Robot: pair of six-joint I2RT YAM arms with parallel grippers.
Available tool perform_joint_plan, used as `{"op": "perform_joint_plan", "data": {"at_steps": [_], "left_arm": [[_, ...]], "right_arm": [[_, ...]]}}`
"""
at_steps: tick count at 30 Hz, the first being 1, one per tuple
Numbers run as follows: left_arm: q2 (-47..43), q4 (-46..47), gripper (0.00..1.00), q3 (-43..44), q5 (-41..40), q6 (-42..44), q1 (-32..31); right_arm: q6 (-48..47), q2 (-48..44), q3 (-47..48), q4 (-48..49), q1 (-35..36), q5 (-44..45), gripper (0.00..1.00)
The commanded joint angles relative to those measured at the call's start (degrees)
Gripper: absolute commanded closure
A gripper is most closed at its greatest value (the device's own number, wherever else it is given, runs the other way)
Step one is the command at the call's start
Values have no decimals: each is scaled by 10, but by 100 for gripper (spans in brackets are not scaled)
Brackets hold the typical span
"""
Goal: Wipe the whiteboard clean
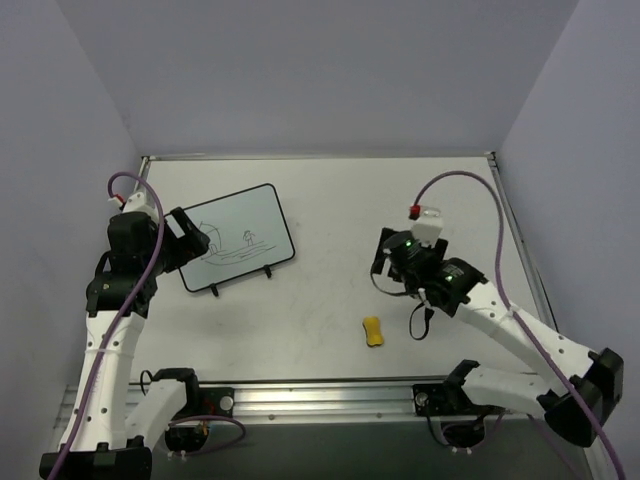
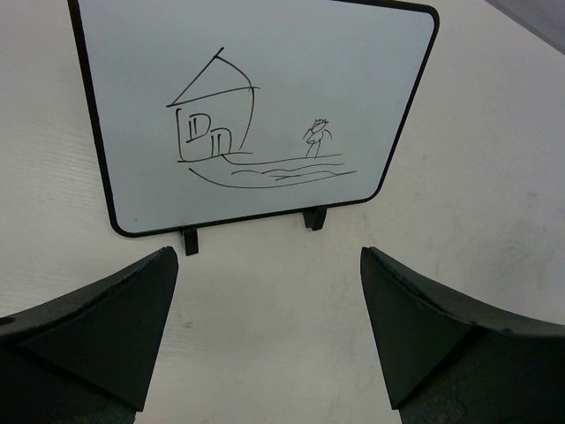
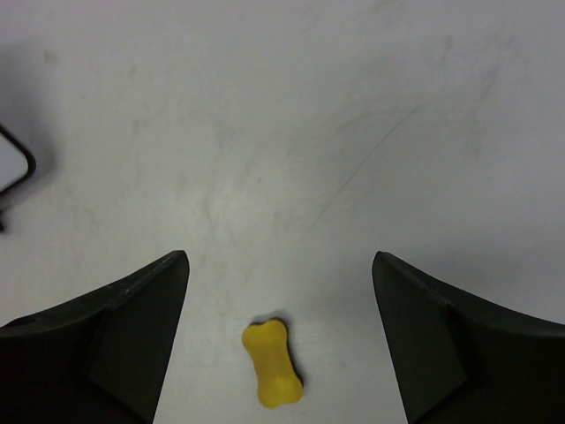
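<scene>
While the whiteboard [image 1: 240,237] stands on the table [image 1: 400,190] just ahead of the left gripper [image 1: 192,240], its two black feet rest on the surface and its face tilts back, away from that gripper. The board carries a thin black line drawing of a house, a small figure and some ground strokes. The left gripper's jaws are spread wide and hold nothing; whether one finger touches the board's near edge cannot be told from above.

The left wrist view shows the whiteboard [image 2: 256,106] beyond the left gripper [image 2: 267,256], with bare table between the fingertips and the feet; here the drawing is legible, and from above it can also be made out.

The right gripper [image 1: 401,292] hangs over the table well to the right of the board, jaws apart and empty. A small yellow bone-shaped object [image 1: 373,331] lies flat on the table just beside it, on its near left side.

The right wrist view places the yellow object [image 3: 274,364] low between the dark fingers [image 3: 115,336] of the right gripper [image 3: 278,261], touching neither. Only a rounded corner of the whiteboard [image 3: 11,163] enters at that gripper's far left.

The table is white and matt, faintly scuffed, and enclosed by plain pale walls [image 1: 320,70] on three sides. A metal rail [image 1: 330,400] along the near edge carries both arm bases, and a purple cable [image 1: 470,185] loops over each arm.
</scene>
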Motion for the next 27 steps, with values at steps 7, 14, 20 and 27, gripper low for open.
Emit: {"op": "perform_joint_plan", "data": {"at_steps": [7, 14, 20, 27], "left_arm": [[-14, -2, 6, 21, 5, 6, 2], [-13, -3, 6, 22, -4, 6, 1], [-8, -4, 6, 22, -6, 6, 1], [-8, -6, 6, 22, -9, 6, 1]], "right_arm": [[240, 138, -58, -70, 263, 137, 32], [252, 116, -123, -20, 284, 94, 51], [251, 58, -171, -9, 285, 69, 52], [243, 60, -200, 34, 285, 48, 46]]}}
